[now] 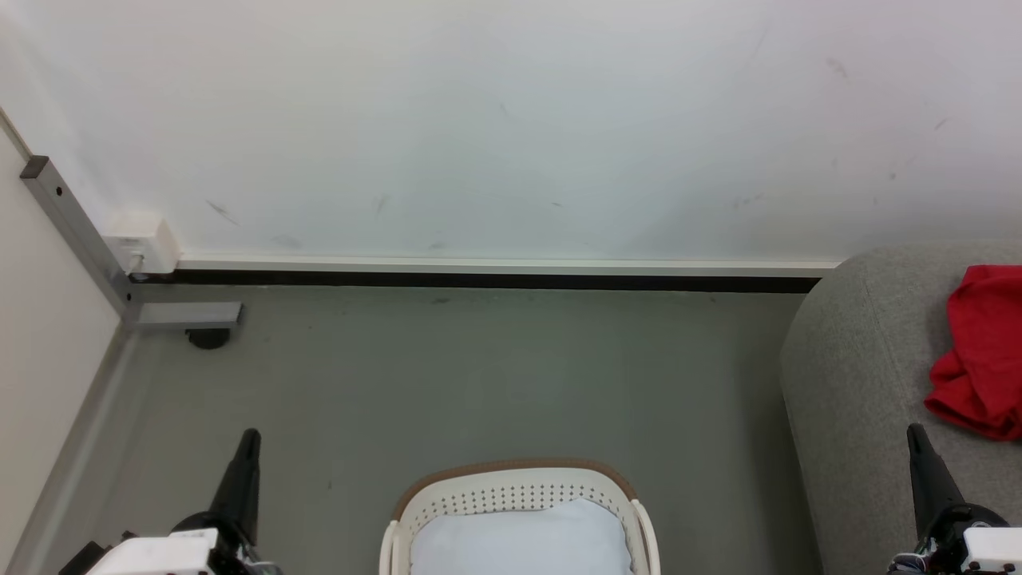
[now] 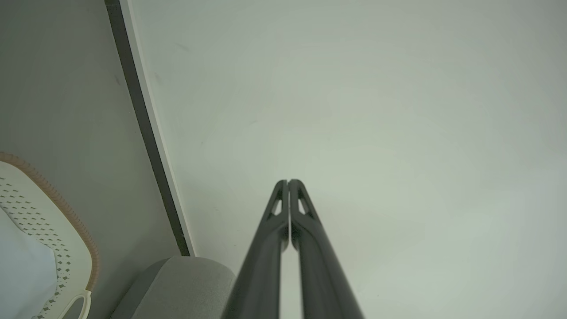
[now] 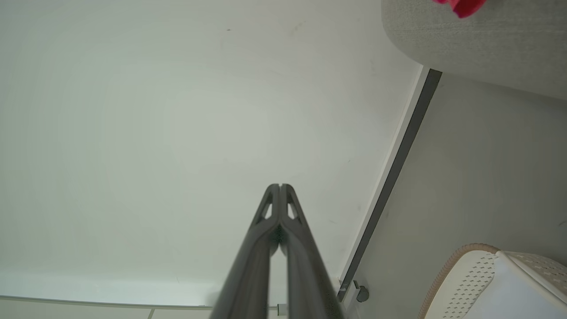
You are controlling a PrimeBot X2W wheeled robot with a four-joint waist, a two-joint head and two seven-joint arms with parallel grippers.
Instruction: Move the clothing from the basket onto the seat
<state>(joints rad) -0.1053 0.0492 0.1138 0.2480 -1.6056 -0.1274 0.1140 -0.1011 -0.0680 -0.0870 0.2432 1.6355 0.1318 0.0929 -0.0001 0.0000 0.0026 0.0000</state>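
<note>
Perforated plastic basket [image 1: 519,497], woven cloth seat [image 1: 862,383]

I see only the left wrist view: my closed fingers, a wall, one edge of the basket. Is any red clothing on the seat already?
Observer: Yes, the head view shows red clothing crumpled on the seat.
Operator: Is red cloth left in the basket?
Observer: From above, the basket shows a pale sheet on top, no red.
Operator: And the right gripper?
Observer: The right gripper is shut and empty, pointing toward the wall.
</note>
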